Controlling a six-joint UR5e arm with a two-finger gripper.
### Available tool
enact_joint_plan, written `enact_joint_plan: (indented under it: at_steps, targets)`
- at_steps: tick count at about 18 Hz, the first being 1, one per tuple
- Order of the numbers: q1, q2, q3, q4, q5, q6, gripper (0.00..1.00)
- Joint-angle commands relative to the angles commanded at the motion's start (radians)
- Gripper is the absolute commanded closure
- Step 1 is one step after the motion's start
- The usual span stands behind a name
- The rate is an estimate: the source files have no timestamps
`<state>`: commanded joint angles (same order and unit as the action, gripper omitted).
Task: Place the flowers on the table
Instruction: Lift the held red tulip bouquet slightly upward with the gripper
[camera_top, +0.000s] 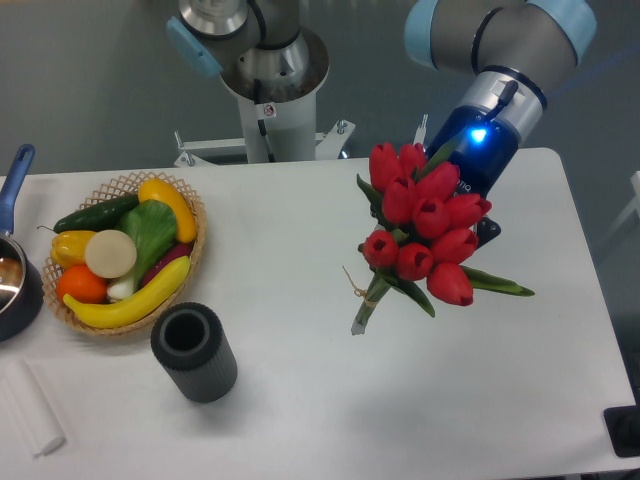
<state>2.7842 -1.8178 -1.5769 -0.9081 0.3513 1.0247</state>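
1. Dark grey cylinder (194, 352) sits nearest the camera: ribbed outer wall, hollow top, standing upright on the bench (300, 420), just beside the basket.
2. White folded cloth or foam strip (30, 410) lies at the front left corner, soft-looking, slightly creased.
3. Bench is white, smooth, matte, with rounded corners.
4. Round woven wicker basket (195, 215) at left holds glossy produce: yellow banana (130, 300), orange (82, 285), green cucumber (95, 213), yellow pepper (170, 205), a leafy green, and a pale round piece.
5. Dark pot with blue handle (15, 180) is cut off at the left edge, touching or just beside the basket; can't tell which.
6. Flowers (425, 225): bunch of red tulips, smooth closed heads, green leaves sticking out right, green stems tied with tan string, stem ends pointing down-left.
7. Bunch is tilted, heads toward the arm; stem tips hang well above the bench surface, not touching it.
8. Pincer (482, 228) is mostly hidden behind the blooms, below a glowing blue wrist section; only a dark bit shows at the right of the heads.
9. Bunch sits directly in front of the pincer, which appears to hold it up; how the jaws stand, I cannot tell.
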Motion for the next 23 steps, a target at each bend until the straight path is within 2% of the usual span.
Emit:
enact_joint_plan:
  at_steps: [2, 4, 7, 12, 17, 23]
  targets:
    - [0.003, 0.021, -0.029, 0.002, 0.012, 0.008, 0.60]
    - [0.006, 0.026, -0.023, 0.002, 0.032, 0.003, 0.60]
    - [0.006, 0.046, -0.031, 0.002, 0.139, -0.001, 0.60]
    - [0.005, 0.078, -0.031, -0.009, 0.207, -0.006, 0.60]
    - [0.000, 0.120, -0.035, -0.012, 0.356, -0.047, 0.60]
    - [-0.040, 0.132, -0.043, -0.012, 0.553, -0.038, 0.62]
